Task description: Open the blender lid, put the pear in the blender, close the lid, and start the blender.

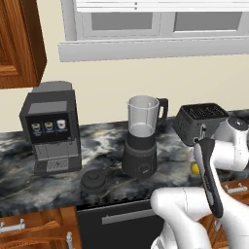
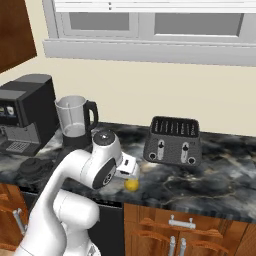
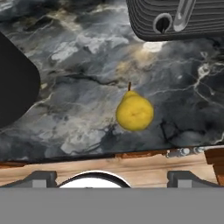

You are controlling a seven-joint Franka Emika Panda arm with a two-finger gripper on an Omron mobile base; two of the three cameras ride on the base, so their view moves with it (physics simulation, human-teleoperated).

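From the left base view, the blender (image 1: 141,141) stands upright in the middle of the dark marbled counter (image 1: 97,141), its clear jar uncovered at the top and its black handle facing right. The blender lid (image 1: 96,179) lies flat on the counter just in front and to the left of the blender base, near the front edge and apart from it. A boxy grey coffee machine (image 1: 50,127) sits well to the left, and a dark toaster (image 1: 201,122) stands to the right, toward the wall. A sliver of the yellow pear (image 1: 194,168) peeks out beside the white arm, near the counter's front edge.

From the right base view, the arm bends over the counter's front, and the pear (image 2: 131,184) rests on the stone right below the hand, between blender (image 2: 75,122) and toaster (image 2: 173,141), close to the edge. The lid (image 2: 35,167) lies to the left, in front of the coffee machine (image 2: 25,115). The hand's fingers are hidden from here.

In the hand view, the pear (image 3: 134,112) lies on the counter (image 3: 78,100) with its stem pointing away, untouched, roughly centred ahead of the gripper (image 3: 112,177). The two dark finger tips (image 3: 40,178) stand spread wide at the bottom corners, with nothing between them. The toaster's lower front (image 3: 175,19) fills the upper right, and a dark rounded shape sits at the left edge; I cannot tell what it is.
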